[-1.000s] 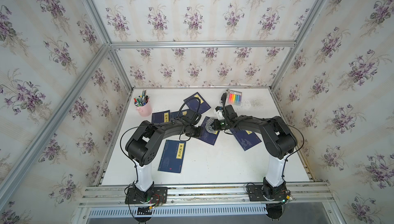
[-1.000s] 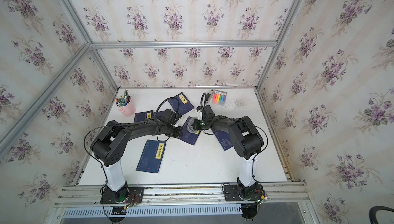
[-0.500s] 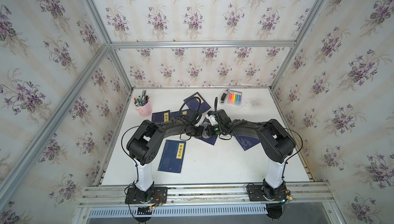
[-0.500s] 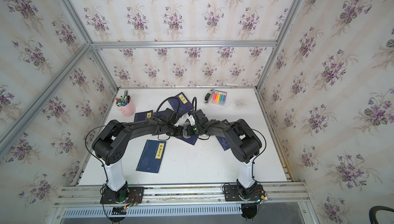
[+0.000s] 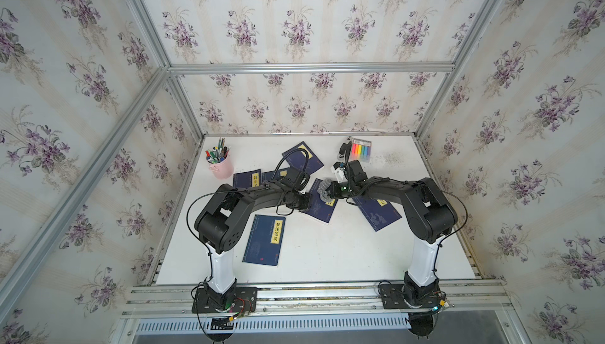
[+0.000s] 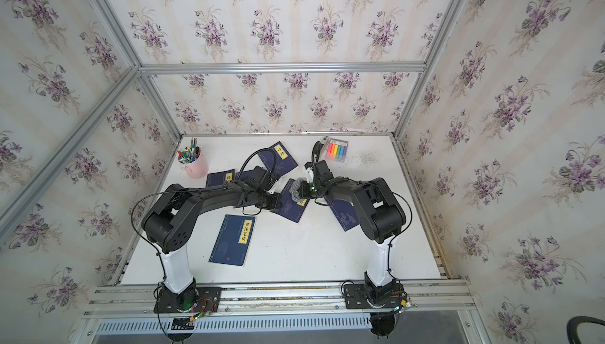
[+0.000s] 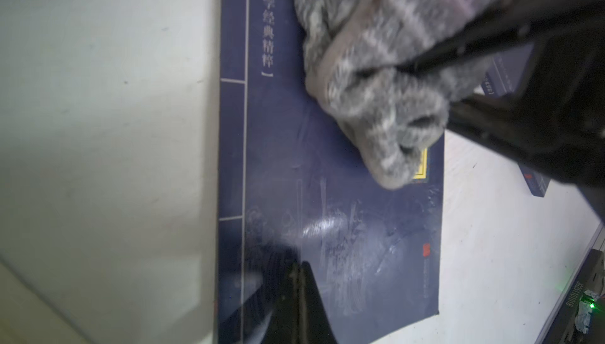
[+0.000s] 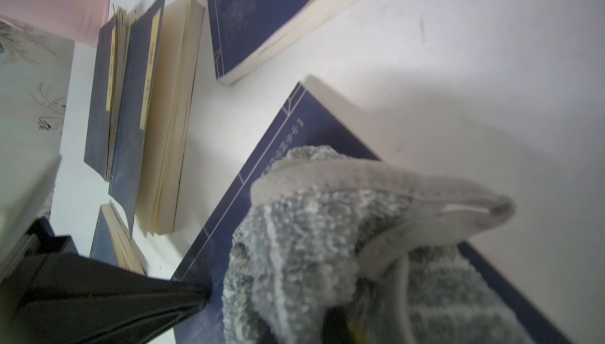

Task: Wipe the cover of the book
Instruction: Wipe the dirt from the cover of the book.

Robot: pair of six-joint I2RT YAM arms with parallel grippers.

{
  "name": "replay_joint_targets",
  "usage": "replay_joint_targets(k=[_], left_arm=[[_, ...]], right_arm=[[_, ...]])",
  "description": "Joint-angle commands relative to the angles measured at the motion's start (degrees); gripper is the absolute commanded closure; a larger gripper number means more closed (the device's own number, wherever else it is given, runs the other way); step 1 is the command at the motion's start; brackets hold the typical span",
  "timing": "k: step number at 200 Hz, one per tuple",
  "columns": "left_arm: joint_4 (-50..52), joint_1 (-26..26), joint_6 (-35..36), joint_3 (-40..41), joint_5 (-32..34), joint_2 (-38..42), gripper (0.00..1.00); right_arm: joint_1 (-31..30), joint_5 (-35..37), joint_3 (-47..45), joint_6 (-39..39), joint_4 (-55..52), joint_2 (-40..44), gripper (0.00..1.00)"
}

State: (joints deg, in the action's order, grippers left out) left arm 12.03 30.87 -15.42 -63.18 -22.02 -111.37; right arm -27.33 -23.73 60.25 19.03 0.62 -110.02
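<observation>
A dark blue book (image 5: 322, 211) (image 6: 289, 209) lies mid-table in both top views. My left gripper (image 5: 307, 202) (image 7: 299, 265) is shut with nothing in it, its tip pressed on the book's cover (image 7: 327, 195) near the spine edge. A grey fluffy cloth (image 5: 323, 190) (image 6: 296, 190) (image 7: 376, 64) (image 8: 327, 227) rests on the far part of the cover, over the yellow title label. My right gripper (image 5: 330, 191) (image 8: 340, 326) is shut on the cloth, its tips buried in the fabric. Pale streaks show on the bare cover.
Other blue books lie around: one near the front left (image 5: 265, 244), one under the right arm (image 5: 379, 214), one at the back (image 5: 302, 160), two side by side by the left forearm (image 5: 247, 178). A pink pen cup (image 5: 220, 164) and a highlighter pack (image 5: 360, 149) stand at the back.
My right gripper has dragged the cloth back and forth over the book's cover. The left gripper has stayed pressed on the book.
</observation>
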Motion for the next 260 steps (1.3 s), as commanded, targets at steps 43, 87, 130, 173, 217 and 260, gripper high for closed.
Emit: replay_joint_targets(k=[43, 87, 130, 173, 217, 260], left_arm=[[14.4, 0.1, 1.4, 1.9, 14.7, -5.1, 1.0], [14.2, 0.1, 1.3, 2.0, 14.3, -5.2, 1.0], [13.9, 0.1, 1.2, 1.9, 13.8, -5.7, 1.0], [14.0, 0.0, 1.3, 1.7, 13.8, -6.0, 1.0], [14.1, 0.0, 1.3, 1.7, 13.9, -6.2, 1.0], [14.0, 0.0, 1.2, 1.8, 13.9, -6.0, 1.0]], right_arm=[[-6.5, 1.6, -2.1, -1.8, -6.5, 2.0, 1.0], [-0.5, 2.3, 7.5, 0.7, -6.1, -5.5, 1.0], [0.8, 1.6, 12.7, 0.5, -7.1, -9.1, 1.0], [-3.0, 0.5, 9.6, -1.9, -8.8, -5.7, 1.0], [-7.3, -0.1, 4.3, -0.3, -6.1, -3.0, 1.0], [-0.1, 3.3, 10.4, 1.4, -6.4, -8.1, 1.0]])
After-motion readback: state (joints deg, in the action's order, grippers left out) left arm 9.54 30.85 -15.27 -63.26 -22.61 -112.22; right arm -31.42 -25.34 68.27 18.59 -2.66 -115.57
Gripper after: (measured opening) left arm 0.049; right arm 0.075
